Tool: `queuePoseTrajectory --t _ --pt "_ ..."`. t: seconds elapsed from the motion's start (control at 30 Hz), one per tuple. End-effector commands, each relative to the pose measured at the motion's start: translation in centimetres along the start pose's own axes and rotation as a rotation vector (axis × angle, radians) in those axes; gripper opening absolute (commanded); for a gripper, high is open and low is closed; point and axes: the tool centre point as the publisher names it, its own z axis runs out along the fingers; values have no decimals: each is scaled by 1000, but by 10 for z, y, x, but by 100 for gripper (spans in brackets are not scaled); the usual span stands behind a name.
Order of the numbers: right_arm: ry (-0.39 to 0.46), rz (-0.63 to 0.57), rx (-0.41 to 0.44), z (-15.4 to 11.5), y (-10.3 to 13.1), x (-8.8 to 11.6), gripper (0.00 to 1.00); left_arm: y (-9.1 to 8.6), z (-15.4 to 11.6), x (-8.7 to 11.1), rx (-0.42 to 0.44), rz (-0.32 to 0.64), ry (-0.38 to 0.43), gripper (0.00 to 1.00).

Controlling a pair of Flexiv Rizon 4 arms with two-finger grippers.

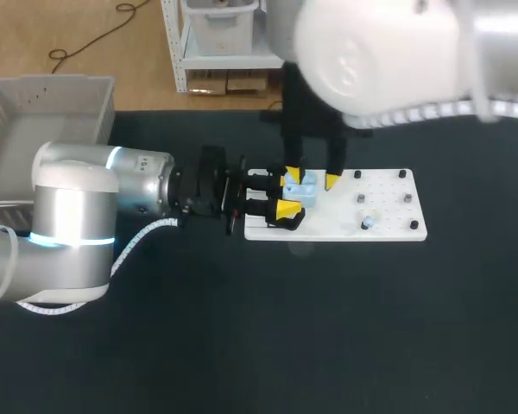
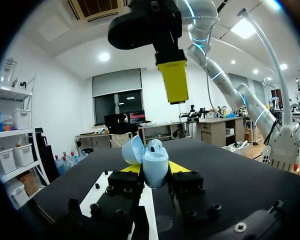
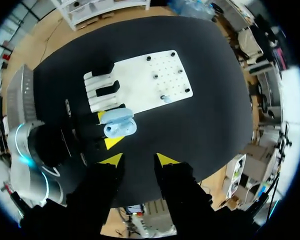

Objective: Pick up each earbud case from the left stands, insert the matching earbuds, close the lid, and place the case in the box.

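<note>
Far left on the desk point(image 1: 242, 345) sits the grey box point(image 1: 52, 83), and that's where the case ends up once it's filled and closed; no case lies in the part of it I can see. Next along, my left arm point(image 1: 78, 216) reaches in low and level, and my left pincer point(image 1: 287, 195) is clamped on the pale blue earbud case point(image 2: 155, 166), one yellow tip on each flank. It holds the case just over the slotted stands point(image 3: 102, 87) at the near end of the white board point(image 1: 388, 228). The lid point(image 2: 132, 149) is tipped back, so the mouth faces up. I reckon that's the point of this sideways grip: it keeps the top free for the other arm to work from above. Whether a bud already sits inside, I can't tell. Moving right, my right pincer point(image 3: 138, 159) hangs directly above the case. Its fingers are apart with nothing between them, and they point straight down. Further right on the board, among the dark pegs, there's a small pale thing I take for an earbud point(image 1: 368, 222), well apart from the case. So my judgement is that we're at the insertion step, and the right pincer needs to go over there for that bud. It's tiny and could slip, so a careful pinch is called for.
</note>
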Motion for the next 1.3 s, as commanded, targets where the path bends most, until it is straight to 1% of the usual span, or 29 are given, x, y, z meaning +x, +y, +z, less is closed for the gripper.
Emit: queuePoseTrajectory --t 0.03,0.13,0.3,0.47,0.5,0.53,0.57,0.6,0.67,0.73,0.83,0.97,1.03,1.07,1.1,1.13,1.3 --pt "-52 -144 -295 -4 -37 8 46 0 0 3 1 0 -6 0" --pt "-76 -185 -297 -4 -45 5 45 0 0 3 1 0 -6 0" --pt "-103 -253 -260 4 -56 -3 49 0 0 3 1 0 -6 0" --pt "-99 -298 -245 11 -69 -13 49 0 0 3 1 0 -6 0" --pt "-93 -306 -243 13 -71 -15 52 0 0 3 1 0 -6 0" --pt "-87 -313 -240 15 -73 -17 58 0 0 3 1 0 -6 0" --pt "-79 -319 -235 17 -75 -19 66 0 0 3 1 0 -6 0" --pt "-69 -329 -230 21 -79 -22 71 0 0 3 1 0 -6 0" --pt "-60 -332 -230 27 -82 -27 77 0 0 3 1 0 -6 0" --pt "-56 -338 -232 32 -84 -31 80 0 0 3 1 0 -6 0" --pt "-62 -344 -229 43 -85 -37 78 0 0 3 1 0 -6 0" --pt "-66 -320 -221 59 -87 -47 70 0 0 3 1 0 -6 0" --pt "-59 -307 -218 66 -88 -52 63 0 0 3 1 0 -6 0" --pt "-68 -294 -208 70 -89 -54 58 0 0 3 1 0 -6 0" --pt "-56 -283 -215 73 -90 -57 52 0 0 3 1 0 -6 0" --pt "-47 -275 -219 76 -90 -58 50 0 0 3 1 0 -6 0" --pt "-50 -237 -190 91 -89 -63 50 0 0 3 1 0 -6 0"
